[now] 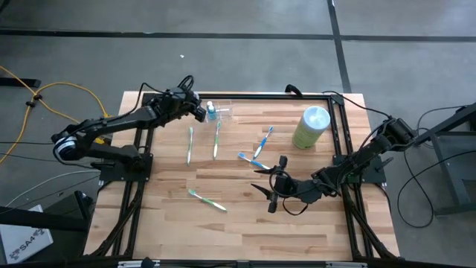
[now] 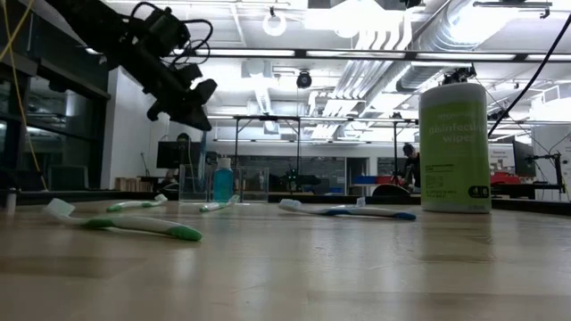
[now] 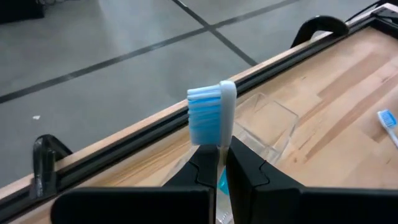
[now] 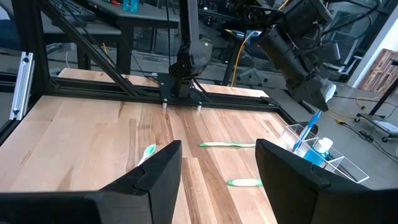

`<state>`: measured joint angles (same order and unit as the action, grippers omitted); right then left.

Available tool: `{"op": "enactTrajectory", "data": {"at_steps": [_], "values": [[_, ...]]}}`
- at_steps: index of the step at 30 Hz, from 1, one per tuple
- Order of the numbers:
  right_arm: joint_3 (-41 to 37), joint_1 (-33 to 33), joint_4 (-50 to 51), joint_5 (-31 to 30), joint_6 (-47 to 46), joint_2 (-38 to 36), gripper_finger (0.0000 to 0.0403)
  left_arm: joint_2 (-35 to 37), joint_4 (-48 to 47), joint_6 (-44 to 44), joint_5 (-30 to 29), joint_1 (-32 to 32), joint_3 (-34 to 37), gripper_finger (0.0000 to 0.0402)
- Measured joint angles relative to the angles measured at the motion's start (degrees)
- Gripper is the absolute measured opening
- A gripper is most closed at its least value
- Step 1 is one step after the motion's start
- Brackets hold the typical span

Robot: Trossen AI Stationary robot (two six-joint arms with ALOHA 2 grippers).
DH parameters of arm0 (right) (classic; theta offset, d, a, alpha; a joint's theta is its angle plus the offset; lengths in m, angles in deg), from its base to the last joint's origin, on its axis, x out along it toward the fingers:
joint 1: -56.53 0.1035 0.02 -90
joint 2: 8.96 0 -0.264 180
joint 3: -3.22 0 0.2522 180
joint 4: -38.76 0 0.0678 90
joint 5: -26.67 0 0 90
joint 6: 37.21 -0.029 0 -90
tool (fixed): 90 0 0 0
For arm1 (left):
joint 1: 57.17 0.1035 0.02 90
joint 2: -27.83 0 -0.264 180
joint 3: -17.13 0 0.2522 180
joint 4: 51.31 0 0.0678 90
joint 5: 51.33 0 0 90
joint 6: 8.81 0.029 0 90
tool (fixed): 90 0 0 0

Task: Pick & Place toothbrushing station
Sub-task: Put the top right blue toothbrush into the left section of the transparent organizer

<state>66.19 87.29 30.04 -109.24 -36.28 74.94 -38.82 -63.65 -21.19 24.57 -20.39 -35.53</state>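
Note:
The toothbrushing station (image 1: pixel 223 110) is a small clear holder on the table's far side, left of centre, with a blue thing standing in it (image 4: pixel 323 149). My left gripper (image 1: pixel 202 113) hovers right beside and above the station, shut on a blue toothbrush (image 4: pixel 308 132). The brush's lower end reaches the holder's open top. My right gripper (image 1: pixel 262 180) waits open over the table's middle right, with nothing between its fingers (image 4: pixel 158 168). My left gripper pinches the blue toothbrush's neck (image 3: pixel 219 148) between its two fingers, just below the bristle head (image 3: pixel 210 117), which sticks out past the fingertips. The handle hangs slanting below the gripper, clear of the table. Whether its lower end (image 4: pixel 298 148) touches the station I cannot tell.
Loose toothbrushes lie on the wooden table (image 1: pixel 245 231): green ones (image 1: pixel 190 145) (image 1: pixel 216 138) (image 1: pixel 207 199) and blue ones (image 1: pixel 265 141) (image 1: pixel 253 159). A light green canister (image 1: pixel 311 126) stands at the far right. A black frame (image 1: pixel 268 95) runs along the table's edges.

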Motion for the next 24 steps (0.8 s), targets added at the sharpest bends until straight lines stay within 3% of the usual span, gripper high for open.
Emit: {"op": "enactTrajectory", "data": {"at_steps": [10,15,24], "values": [[0.0,0.0,0.87,0.02,-0.94,0.0,0.0197,-2.69,0.54,-1.42,5.68,3.04,0.02,0.0004],[0.0,0.0,0.89,0.02,-0.94,0.0,0.0197,-3.51,0.49,-1.21,8.63,3.61,0.0,0.0024],[0.0,0.0,0.9,0.02,-0.96,0.0,0.0197,-3.66,0.16,-1.46,9.35,3.63,0.02,0.0042]]}}
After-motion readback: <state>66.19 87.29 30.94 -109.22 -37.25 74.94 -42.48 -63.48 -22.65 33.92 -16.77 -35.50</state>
